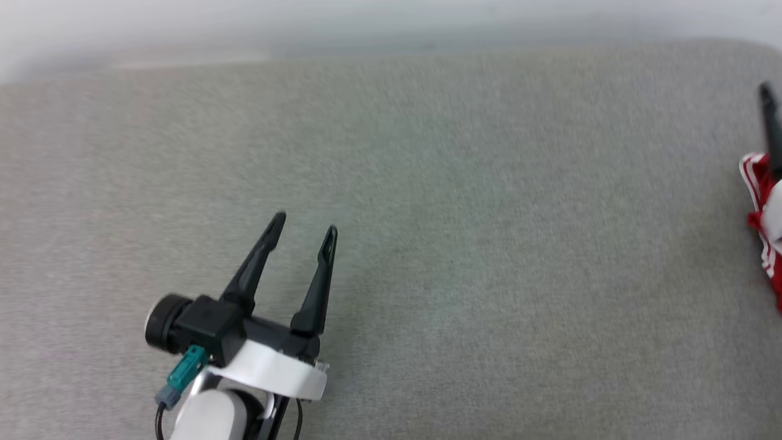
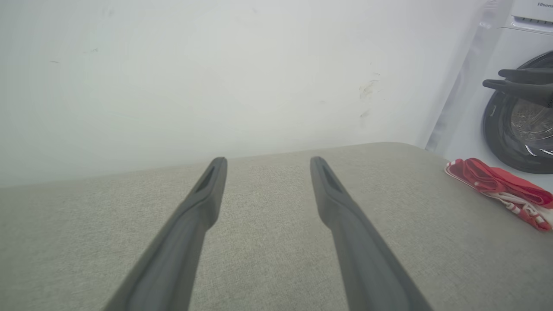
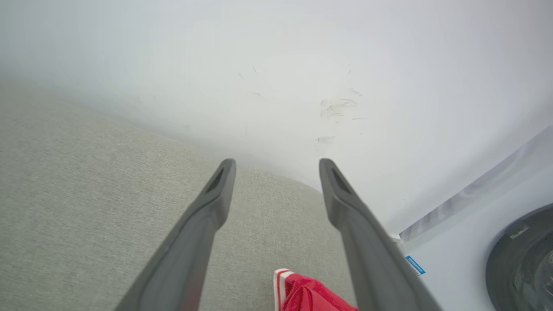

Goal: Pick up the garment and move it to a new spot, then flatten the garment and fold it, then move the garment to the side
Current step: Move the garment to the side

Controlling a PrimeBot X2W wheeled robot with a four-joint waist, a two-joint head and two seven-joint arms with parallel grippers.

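In the head view, your left gripper [image 1: 305, 224] sits at the lower left over the grey fabric surface [image 1: 489, 214], its two dark fingers spread apart with nothing between them. At the far right edge you can see part of the garment [image 1: 759, 195], a red bundle with red-and-white striped trim, lying on the surface. One dark finger [image 1: 771, 131] of your right gripper rises above it at that edge.

In the left wrist view, the left gripper [image 2: 268, 161] shows the same wide stance, both fingers above bare grey fabric and pointing toward a white wall [image 2: 216, 77]. The garment [image 2: 501, 183] lies at the right end of the surface as a low, bunched red strip with white at its near end. Your right gripper [image 2: 516, 82] hangs above it, clear of the cloth, in front of the dark round door of a white washing machine [image 2: 475, 129].

In the right wrist view, the right gripper [image 3: 277, 164] is splayed wide and holds nothing. The garment [image 3: 309, 296] shows at the bottom edge between the two fingers, red with a white-striped hem, resting on the grey fabric near its rounded corner. The washing machine [image 3: 466, 268] stands just beyond that corner, at the lower right.
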